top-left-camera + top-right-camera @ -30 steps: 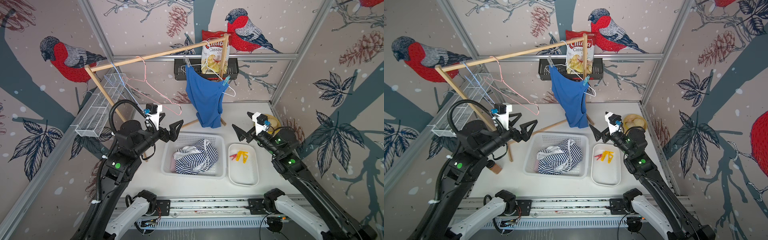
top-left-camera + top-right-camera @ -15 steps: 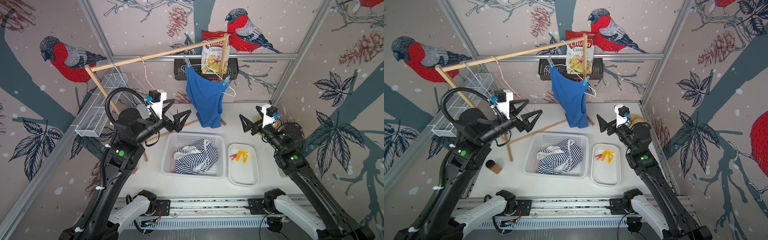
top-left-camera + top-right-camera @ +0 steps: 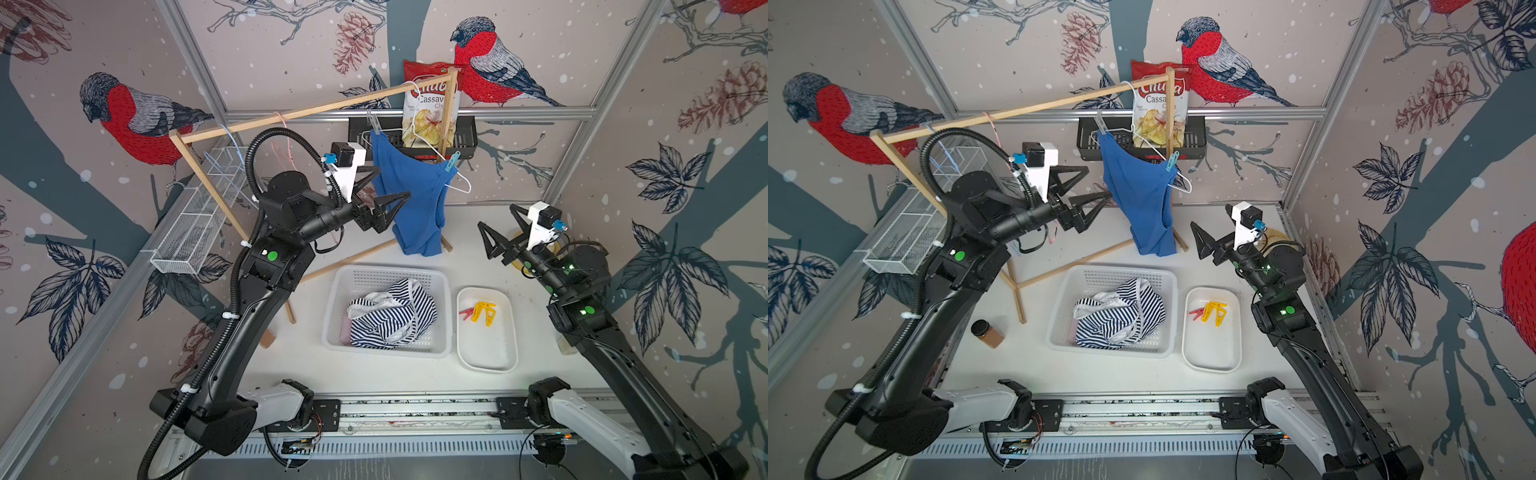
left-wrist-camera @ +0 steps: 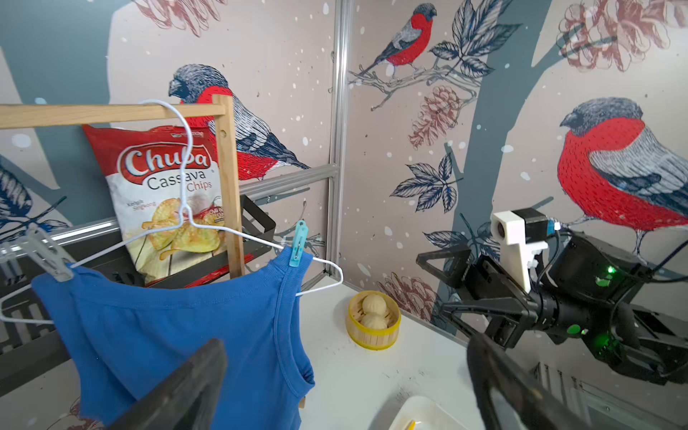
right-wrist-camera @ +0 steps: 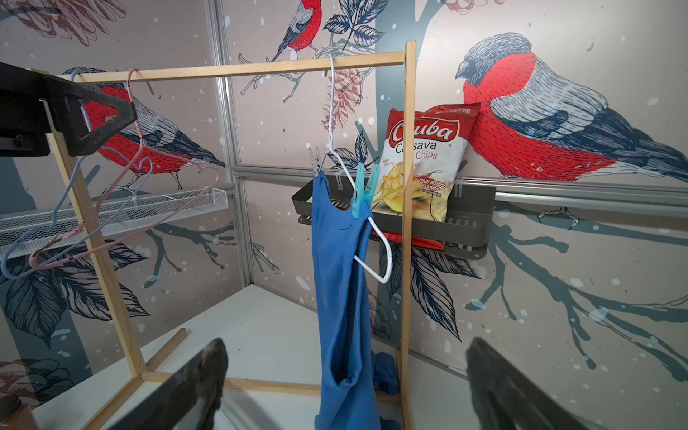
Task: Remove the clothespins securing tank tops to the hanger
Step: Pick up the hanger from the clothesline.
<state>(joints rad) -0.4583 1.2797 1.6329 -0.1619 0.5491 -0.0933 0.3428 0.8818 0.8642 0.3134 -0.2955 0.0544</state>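
Observation:
A bright blue tank top (image 3: 411,208) (image 3: 1142,199) hangs from a white wire hanger (image 3: 457,183) on the wooden rack. A light blue-teal clothespin (image 3: 452,161) (image 4: 299,244) (image 5: 363,190) pins one strap, a grey clothespin (image 3: 375,123) (image 4: 48,257) (image 5: 315,160) the other. My left gripper (image 3: 394,181) (image 4: 344,346) is open, level with the top's left edge and empty. My right gripper (image 3: 496,216) (image 5: 344,346) is open and empty, to the right of the top and apart from it. The striped tank top (image 3: 390,316) lies in a white basket (image 3: 332,316). Yellow clothespins (image 3: 484,311) and a red one (image 3: 465,312) lie in a white tray (image 3: 486,361).
The wooden rack (image 3: 291,114) also carries bare pink (image 3: 282,141) and blue (image 3: 226,141) hangers. A wire basket (image 3: 199,224) hangs on the left wall. A chips bag (image 3: 428,108) stands in a black shelf behind. A steamer of buns (image 4: 372,324) and a brown jar (image 3: 988,332) sit on the table.
Both arms have risen. The left gripper has moved up and toward the blue top; the right gripper has lifted a little. Both stayed open.

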